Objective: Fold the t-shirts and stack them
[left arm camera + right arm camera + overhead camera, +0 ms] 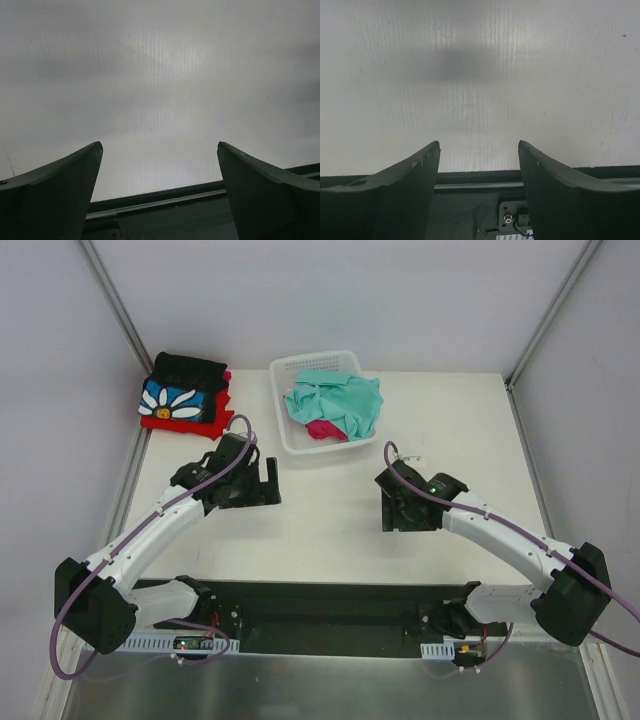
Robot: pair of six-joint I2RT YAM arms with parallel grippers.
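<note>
T-shirts: black daisy one (185, 395) folded atop red one (163, 423), table's (330, 535) far-left corner; mint-teal one (342, 400) and magenta one (322, 429) crumpled in white basket (287, 443). Left gripper (160, 150): arm stretched forward, pointing down over table, jaws wide, empty. Right gripper (479, 145): likewise, jaws moderately apart, empty.

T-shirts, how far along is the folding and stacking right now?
Done: the black daisy shirt lies folded on the red shirt at the far left corner. In hand: nothing; the left gripper and right gripper are both open and empty over the table. Left: the mint-teal shirt and the magenta shirt under it lie crumpled in the white basket, not yet folded.
</note>
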